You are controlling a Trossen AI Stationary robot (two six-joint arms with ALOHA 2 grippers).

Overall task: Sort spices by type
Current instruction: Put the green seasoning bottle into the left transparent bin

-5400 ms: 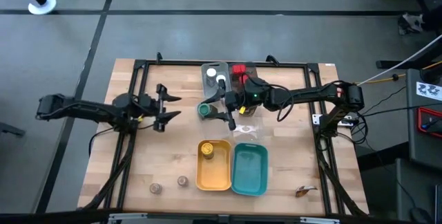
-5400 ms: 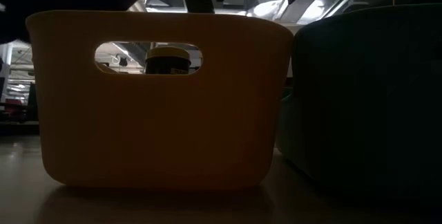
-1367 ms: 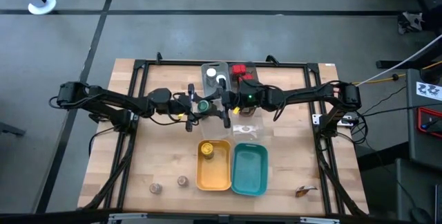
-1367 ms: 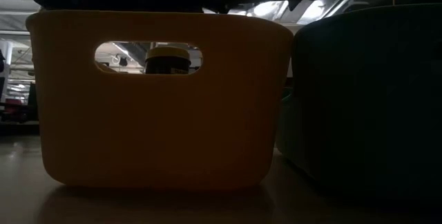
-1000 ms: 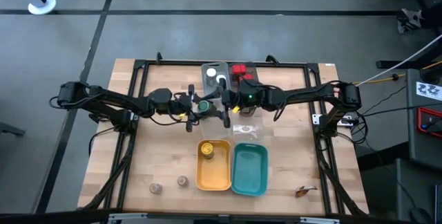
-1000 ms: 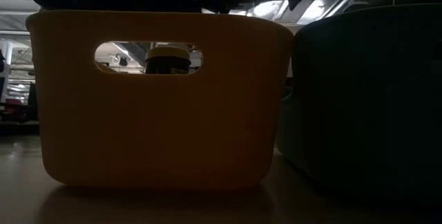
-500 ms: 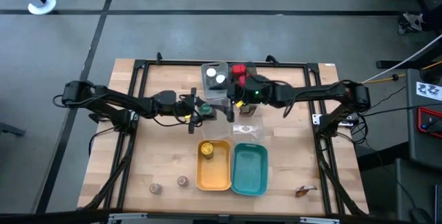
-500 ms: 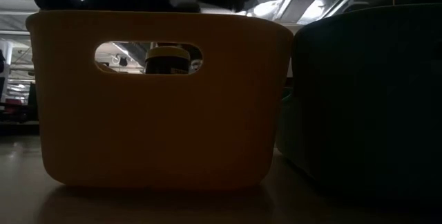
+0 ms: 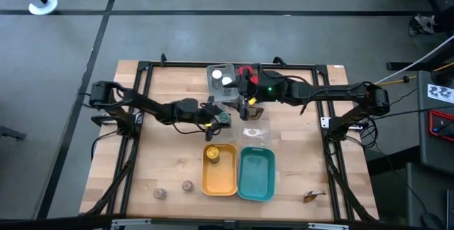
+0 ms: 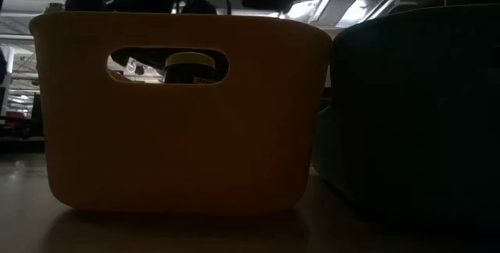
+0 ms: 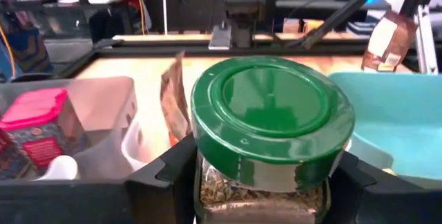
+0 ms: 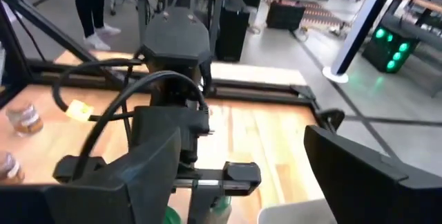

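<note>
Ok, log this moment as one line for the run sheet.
left end effector: shut on green-lidded jar | right end effector: open, empty, near grey tray | yellow tray: one jar

Robotics lab; framed workbench (image 9: 177, 159)

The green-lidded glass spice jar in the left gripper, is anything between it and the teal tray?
Nothing visible blocks it. The left gripper holds the green-lidded glass spice jar above the table, beside the clear plastic tray; the teal tray lies just beyond. The open right gripper is nearby, behind it.

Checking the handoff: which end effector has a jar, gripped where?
Left end effector holds the green-lidded jar by its body, below the lid. Right end effector is open, empty.
</note>
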